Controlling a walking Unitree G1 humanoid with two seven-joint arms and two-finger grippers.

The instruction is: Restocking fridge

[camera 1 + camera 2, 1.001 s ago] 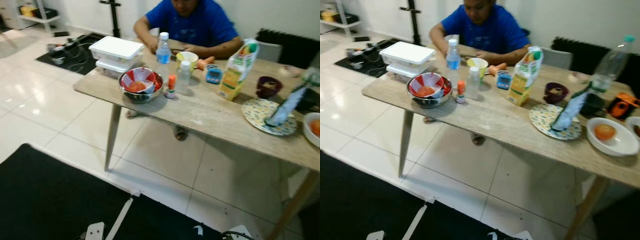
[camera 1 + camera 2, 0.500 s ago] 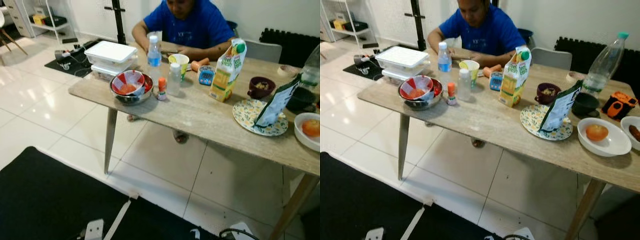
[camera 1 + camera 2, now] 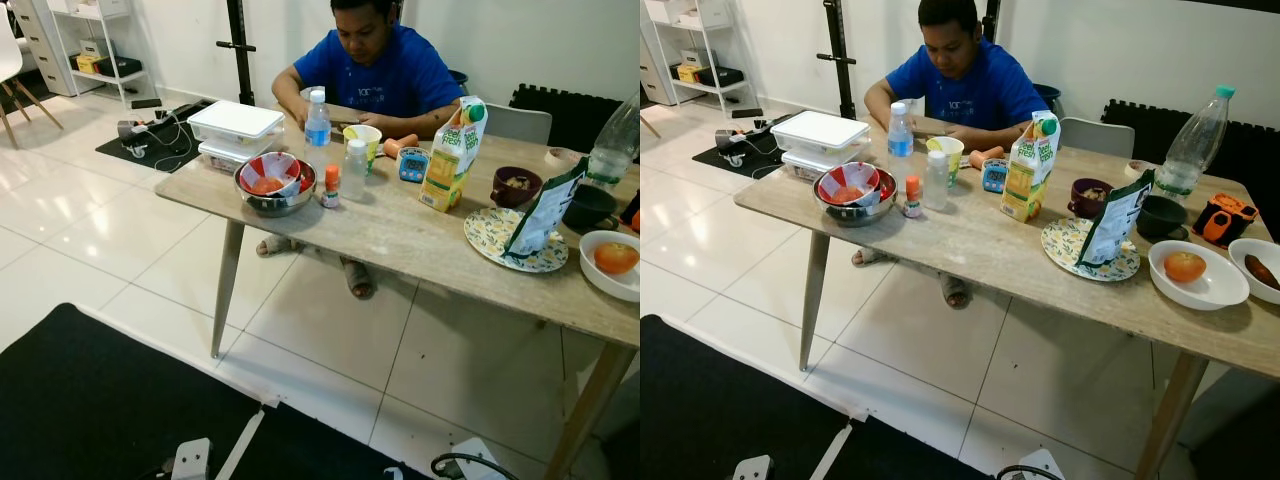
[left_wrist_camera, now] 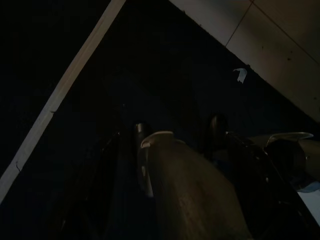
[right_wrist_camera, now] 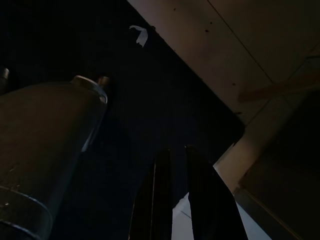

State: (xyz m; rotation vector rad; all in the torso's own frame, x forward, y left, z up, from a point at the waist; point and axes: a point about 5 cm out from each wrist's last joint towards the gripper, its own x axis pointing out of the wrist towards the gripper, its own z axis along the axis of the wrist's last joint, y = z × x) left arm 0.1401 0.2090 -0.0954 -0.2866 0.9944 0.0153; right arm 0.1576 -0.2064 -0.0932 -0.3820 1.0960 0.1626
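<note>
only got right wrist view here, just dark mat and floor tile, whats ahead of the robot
Observer: A wooden table stands ahead across the white tiles, loaded with food and dishes.
Operator: anything for the fridge on it
Observer: A juice carton stands upright near the middle, just left of a patterned plate.
Operator: anyone around
Observer: A person in a blue shirt sits at the far side, behind the metal bowl.
</note>
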